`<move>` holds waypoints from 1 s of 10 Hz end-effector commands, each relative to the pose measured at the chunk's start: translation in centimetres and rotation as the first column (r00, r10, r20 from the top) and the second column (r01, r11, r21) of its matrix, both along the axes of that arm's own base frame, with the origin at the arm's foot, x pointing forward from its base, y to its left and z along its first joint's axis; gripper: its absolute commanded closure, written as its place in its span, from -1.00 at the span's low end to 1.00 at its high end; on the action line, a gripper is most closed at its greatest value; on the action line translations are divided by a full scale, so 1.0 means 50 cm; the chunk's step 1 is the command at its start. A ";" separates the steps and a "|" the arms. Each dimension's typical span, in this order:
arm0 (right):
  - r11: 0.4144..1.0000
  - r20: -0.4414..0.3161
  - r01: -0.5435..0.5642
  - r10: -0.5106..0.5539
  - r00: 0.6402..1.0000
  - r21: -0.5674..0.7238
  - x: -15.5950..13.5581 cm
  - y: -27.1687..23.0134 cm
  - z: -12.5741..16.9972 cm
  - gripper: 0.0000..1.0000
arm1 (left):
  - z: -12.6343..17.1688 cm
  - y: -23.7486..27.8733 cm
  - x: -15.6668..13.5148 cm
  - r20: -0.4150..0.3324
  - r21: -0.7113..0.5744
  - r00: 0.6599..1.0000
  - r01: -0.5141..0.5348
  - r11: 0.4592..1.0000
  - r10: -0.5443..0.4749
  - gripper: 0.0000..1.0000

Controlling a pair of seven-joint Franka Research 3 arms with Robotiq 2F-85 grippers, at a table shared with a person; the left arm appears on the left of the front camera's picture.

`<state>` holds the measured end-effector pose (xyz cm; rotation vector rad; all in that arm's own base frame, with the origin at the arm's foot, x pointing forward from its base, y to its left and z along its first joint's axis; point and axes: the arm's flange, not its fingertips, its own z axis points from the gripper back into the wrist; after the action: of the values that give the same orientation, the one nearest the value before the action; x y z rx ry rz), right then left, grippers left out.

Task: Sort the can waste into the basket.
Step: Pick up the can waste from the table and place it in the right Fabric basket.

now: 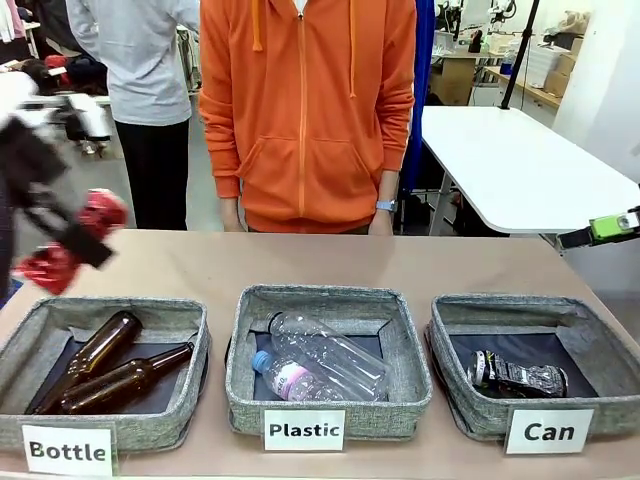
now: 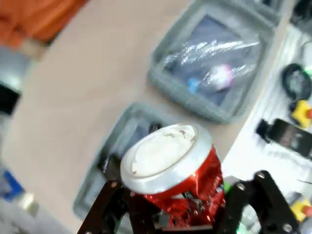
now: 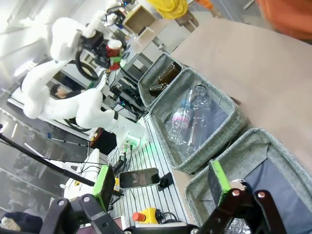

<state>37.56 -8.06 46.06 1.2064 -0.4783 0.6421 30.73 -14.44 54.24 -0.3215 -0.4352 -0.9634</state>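
My left gripper (image 1: 75, 240) hangs blurred above the left end of the table, shut on the crushed red can (image 1: 100, 212). In the left wrist view that gripper (image 2: 179, 202) clamps the red can (image 2: 168, 161) from both sides, with the can's silver end facing the camera. The black and silver can (image 1: 515, 375) lies inside the "Can" basket (image 1: 530, 305) at the right. My right gripper (image 1: 610, 227) is at the right edge, above and behind that basket. It stands open with nothing between its fingers (image 3: 161, 187), over the basket's corner (image 3: 253, 141).
The "Plastic" basket (image 1: 330, 295) in the middle holds clear bottles. The "Bottle" basket (image 1: 110, 305) at the left holds brown bottles and lies below my left gripper. A person in an orange hoodie (image 1: 305, 110) stands at the far edge, hands down by the table edge.
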 end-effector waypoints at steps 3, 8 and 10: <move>1.000 0.018 -0.003 0.003 1.000 -0.004 -0.003 0.001 -0.001 -1.00 | -0.070 -0.366 -0.018 0.027 0.056 0.878 0.477 0.877 -0.479 0.96; 1.000 0.018 -0.003 0.003 1.000 -0.004 -0.003 0.001 -0.001 -1.00 | -0.112 -0.492 -0.089 0.029 0.083 0.844 0.532 0.843 -0.536 0.96; 1.000 0.018 -0.003 0.003 1.000 -0.004 -0.003 0.001 -0.001 -1.00 | -0.112 -0.492 -0.089 0.029 0.083 0.844 0.532 0.843 -0.536 0.96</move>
<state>37.56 -8.08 46.05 1.2063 -0.4784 0.6417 26.75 -39.80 48.81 -0.3501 -0.3582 -1.5370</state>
